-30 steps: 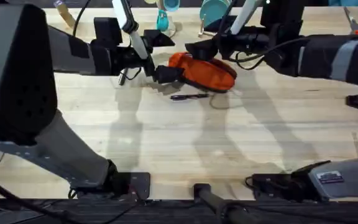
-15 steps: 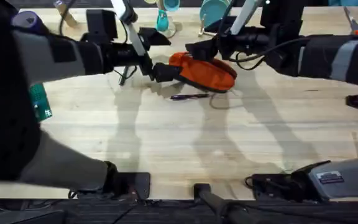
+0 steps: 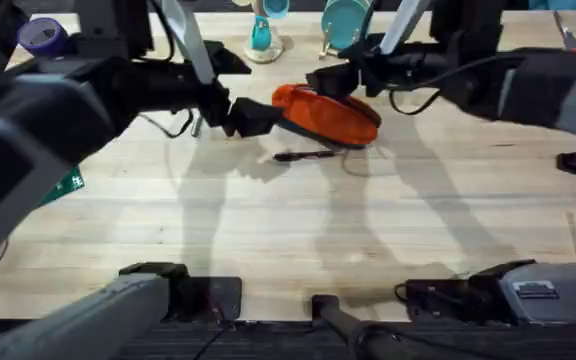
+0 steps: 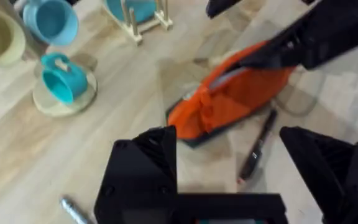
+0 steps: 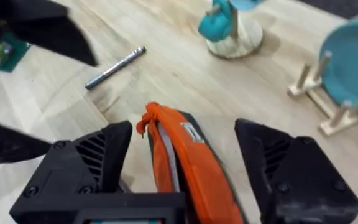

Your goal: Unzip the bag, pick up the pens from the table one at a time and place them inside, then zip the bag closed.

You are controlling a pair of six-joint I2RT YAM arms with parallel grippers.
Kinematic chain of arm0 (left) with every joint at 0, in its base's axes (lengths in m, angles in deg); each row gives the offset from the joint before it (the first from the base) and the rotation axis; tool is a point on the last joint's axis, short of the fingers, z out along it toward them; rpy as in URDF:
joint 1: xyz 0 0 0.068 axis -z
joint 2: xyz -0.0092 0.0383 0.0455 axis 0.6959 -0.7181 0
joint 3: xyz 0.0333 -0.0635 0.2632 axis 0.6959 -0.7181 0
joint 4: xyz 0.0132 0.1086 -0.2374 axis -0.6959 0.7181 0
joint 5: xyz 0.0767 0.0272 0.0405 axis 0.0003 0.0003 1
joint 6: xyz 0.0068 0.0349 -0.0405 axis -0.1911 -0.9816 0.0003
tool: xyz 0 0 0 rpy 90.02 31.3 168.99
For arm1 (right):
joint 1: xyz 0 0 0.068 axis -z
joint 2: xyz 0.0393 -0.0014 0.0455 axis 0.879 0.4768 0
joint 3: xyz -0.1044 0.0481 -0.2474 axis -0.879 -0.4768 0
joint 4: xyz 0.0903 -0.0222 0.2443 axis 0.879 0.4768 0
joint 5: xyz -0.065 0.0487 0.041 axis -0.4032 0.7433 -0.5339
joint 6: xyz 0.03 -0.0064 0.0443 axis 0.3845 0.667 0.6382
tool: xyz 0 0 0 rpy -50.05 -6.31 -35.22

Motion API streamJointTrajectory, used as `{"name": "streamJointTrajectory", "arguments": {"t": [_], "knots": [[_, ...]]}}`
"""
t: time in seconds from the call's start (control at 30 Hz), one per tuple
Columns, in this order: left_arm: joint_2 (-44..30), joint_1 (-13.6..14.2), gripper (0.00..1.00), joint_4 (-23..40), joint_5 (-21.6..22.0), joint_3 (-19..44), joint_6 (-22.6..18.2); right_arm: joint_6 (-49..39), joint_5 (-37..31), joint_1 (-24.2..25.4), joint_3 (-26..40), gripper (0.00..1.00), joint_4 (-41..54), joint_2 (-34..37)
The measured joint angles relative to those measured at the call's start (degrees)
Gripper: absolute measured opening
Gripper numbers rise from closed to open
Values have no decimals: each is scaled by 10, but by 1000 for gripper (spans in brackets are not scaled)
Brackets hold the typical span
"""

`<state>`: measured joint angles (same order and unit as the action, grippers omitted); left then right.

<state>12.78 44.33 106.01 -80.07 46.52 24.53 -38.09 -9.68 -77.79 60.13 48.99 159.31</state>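
orange bag (image 3: 328,115) lies on the table (image 3: 288,230) toward twelve o'clock in the overhead view, long axis running from ten o'clock to four o'clock, its dark lower strip along the near edge. in the right wrist view the zipper line (image 5: 165,155) runs along the top of the bag (image 5: 185,165), and i cannot tell how far it is open.

black pen (image 3: 303,155) rests on the wood just at six o'clock of the bag, lying nearly level, apart from the fabric. in the left wrist view this pen (image 4: 258,146) sits beside the bag's (image 4: 232,96) lower edge. silvery pen (image 5: 115,67) lies on bare wood off the bag's ten o'clock end; the left wrist view catches one end of it (image 4: 74,210).

left gripper (image 3: 258,118) sits at the bag's nine o'clock end, its fingers spread wide with nothing between them, as the left wrist view (image 4: 232,171) shows. right gripper (image 3: 320,80) hovers over the bag's twelve o'clock side, fingers also parted and straddling the orange fabric in the right wrist view (image 5: 182,168), not clamped on it.

behind the bag, near twelve o'clock, stand a teal cup on a round coaster (image 5: 225,28) and a teal plate in a wooden rack (image 5: 347,68).
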Motion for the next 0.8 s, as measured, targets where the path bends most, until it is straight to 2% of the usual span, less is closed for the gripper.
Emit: {"name": "streamJointTrajectory", "arguments": {"t": [0.2, 0.33, 0.57, 0.8], "knots": [[92, 0, 993, 121, 35, 0, 4, 5, -1, 12, 42, 996, 110, -19], [124, 0, 992, 173, 46, 0, 4, 7, 0, 12, 71, 996, 165, -20], [150, 0, 993, 194, 50, 0, 9, -3, -1, 12, 147, 995, 329, -20], [152, 0, 992, 194, 56, 0, 14, -68, -2, 12, 262, 996, 478, -20]]}}
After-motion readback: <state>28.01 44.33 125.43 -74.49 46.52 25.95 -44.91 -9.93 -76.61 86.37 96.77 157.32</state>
